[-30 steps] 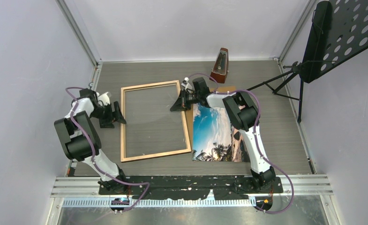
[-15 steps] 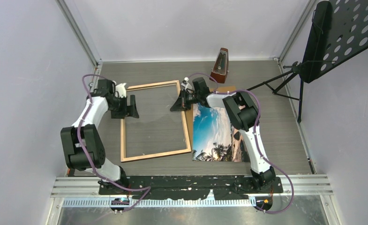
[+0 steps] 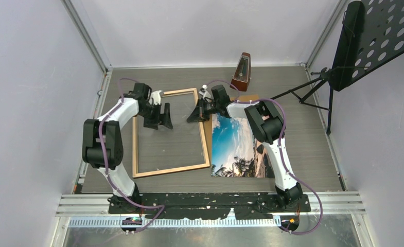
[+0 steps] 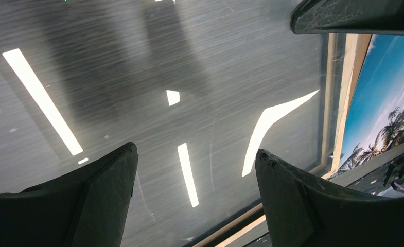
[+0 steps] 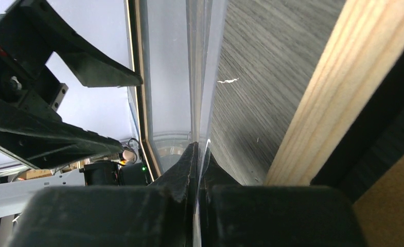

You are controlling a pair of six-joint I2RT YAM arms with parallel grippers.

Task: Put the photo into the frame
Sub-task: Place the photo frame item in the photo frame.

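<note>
While poised over the far-left part of the frame (image 3: 171,170), grips nothing: left gripper (image 3: 158,120), jaws wide apart, tips pointed down at the clear pane (image 3: 171,146). Contact with the pane: cannot tell. Bright strip reflections across the glass in the left wrist view.

Frame: flat on the table (image 3: 308,134), left of centre, light wood face up, long sides running near to far. Grey table grain visible through the pane.

Right gripper (image 3: 193,116): near the middle of the frame's right side, jaws pressed together on the thin edge of the clear pane, as seen edge-on in the right wrist view. Wooden border just beside the fingers on their right. Pane raised from the frame or not: cannot tell.

Photo (image 3: 235,144): just right of the frame, picture side up, blue sky at the far end, palms at the near end. Lies on a brown backing sheet (image 3: 247,97), a strip of which shows past the far edge. Partly covered along its right side by the right arm.

Metronome (image 3: 241,72): upright, far centre, just beyond the backing sheet.

Music stand (image 3: 377,36): far right, black perforated desk tilted, legs on the table.
</note>
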